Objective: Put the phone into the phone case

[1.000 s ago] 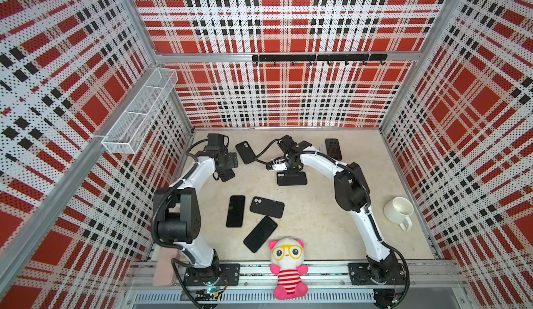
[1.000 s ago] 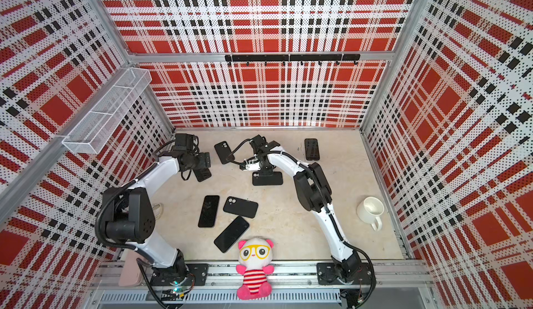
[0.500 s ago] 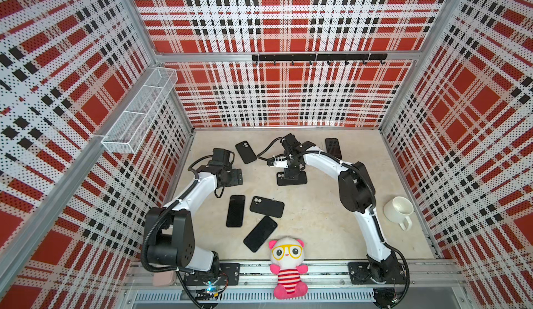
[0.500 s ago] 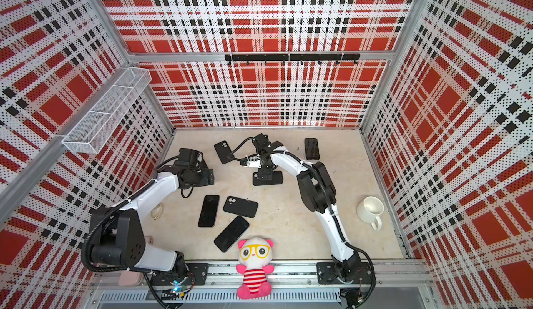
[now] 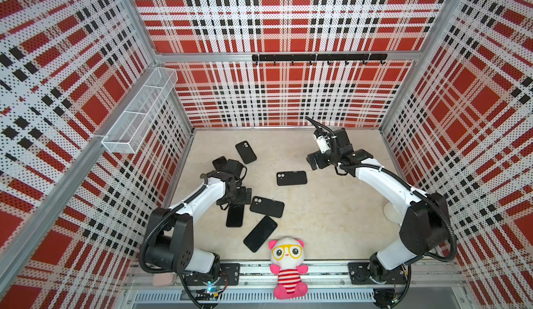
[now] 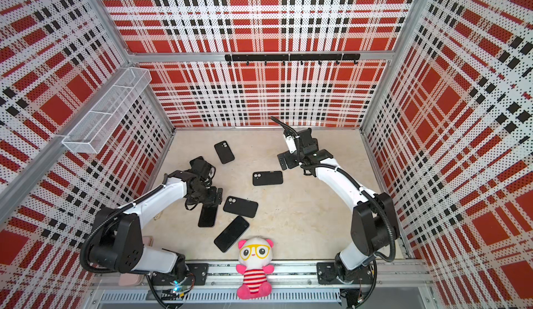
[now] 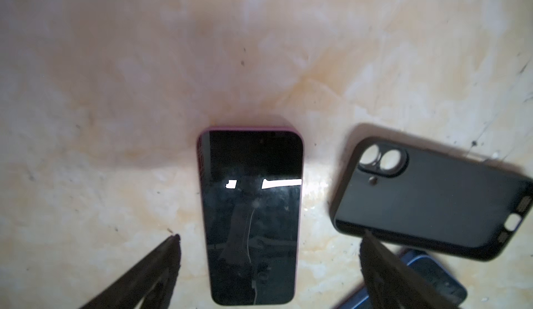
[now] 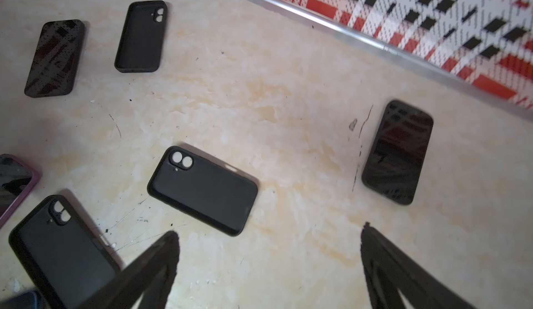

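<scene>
I am watching the left gripper (image 5: 236, 198) hanging over the phone (image 5: 234, 216), which is lying screen up on the table (image 5: 331, 229) at about eight o'clock from the table's middle in both top views; the nearest phone case (image 5: 266, 206) is lying open side up, just beside the phone at two o'clock. From above, the phone is reading as plain black; the left wrist view is giving me a purple rim around the phone (image 7: 251, 215). It is also showing the left jaws standing spread, one finger (image 7: 155, 270) on each side of the phone with bare table showing between, pinching nothing. That view is also catching the phone case (image 7: 427, 198) with its two lens holes, and a blue-edged phone (image 7: 432, 281) just beside it; the top views are showing that one only as black.

The right gripper (image 5: 315, 163) is hanging at about one o'clock from the middle; the right wrist view is showing its jaws spread over bare table, gripping nothing. It is also showing a dark phone (image 8: 398, 151) lying near the wall, which neither top view is showing me. Only the top views are giving me the plush toy (image 5: 288, 264), sitting at six o'clock on the front rail.
</scene>
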`<control>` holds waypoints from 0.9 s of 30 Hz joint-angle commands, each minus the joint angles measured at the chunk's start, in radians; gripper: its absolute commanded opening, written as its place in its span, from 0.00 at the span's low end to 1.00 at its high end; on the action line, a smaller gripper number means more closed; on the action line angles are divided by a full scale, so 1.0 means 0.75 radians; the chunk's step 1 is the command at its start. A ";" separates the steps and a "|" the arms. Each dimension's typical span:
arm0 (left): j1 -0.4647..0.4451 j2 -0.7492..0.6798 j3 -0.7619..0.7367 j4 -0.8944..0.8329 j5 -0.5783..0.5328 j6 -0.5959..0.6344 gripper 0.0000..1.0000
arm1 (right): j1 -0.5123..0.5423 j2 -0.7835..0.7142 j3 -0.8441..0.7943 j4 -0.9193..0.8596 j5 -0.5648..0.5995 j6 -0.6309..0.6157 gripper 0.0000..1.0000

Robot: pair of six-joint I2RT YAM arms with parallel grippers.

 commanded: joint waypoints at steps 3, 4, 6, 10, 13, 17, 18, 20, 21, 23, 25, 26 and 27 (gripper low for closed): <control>-0.033 0.057 -0.003 -0.017 0.020 0.050 0.98 | -0.045 -0.033 -0.073 0.086 -0.084 0.228 1.00; -0.032 0.065 0.000 -0.016 0.022 0.050 0.98 | -0.050 -0.041 -0.083 0.096 -0.092 0.236 1.00; -0.017 0.066 0.000 -0.016 0.025 0.052 0.98 | -0.057 -0.061 -0.111 0.118 -0.091 0.248 1.00; 0.034 0.093 0.005 -0.012 0.057 0.066 0.98 | -0.063 -0.091 -0.155 0.136 -0.095 0.231 1.00; 0.034 0.127 0.021 -0.014 0.067 0.071 0.98 | -0.068 -0.099 -0.167 0.133 -0.106 0.204 1.00; 0.033 0.163 0.024 -0.018 0.047 0.065 0.98 | -0.073 -0.108 -0.189 0.156 -0.102 0.192 1.00; 0.034 0.171 0.027 -0.020 0.040 0.063 0.98 | -0.074 -0.108 -0.191 0.158 -0.105 0.191 1.00; 0.032 0.193 0.030 -0.022 0.039 0.062 1.00 | -0.075 -0.107 -0.196 0.157 -0.103 0.187 1.00; 0.034 0.201 0.033 -0.022 0.039 0.063 0.99 | -0.076 -0.105 -0.199 0.156 -0.099 0.183 1.00; 0.082 0.216 0.032 -0.022 0.041 0.063 0.97 | -0.078 -0.105 -0.199 0.145 -0.085 0.171 1.00; 0.094 0.225 0.034 -0.022 0.039 0.062 0.95 | -0.080 -0.109 -0.207 0.142 -0.072 0.162 1.00; 0.098 0.230 0.034 -0.022 0.040 0.063 0.94 | -0.084 -0.111 -0.209 0.141 -0.068 0.159 1.00; 0.101 0.237 0.033 -0.022 0.037 0.061 0.93 | -0.086 -0.115 -0.212 0.141 -0.062 0.155 1.00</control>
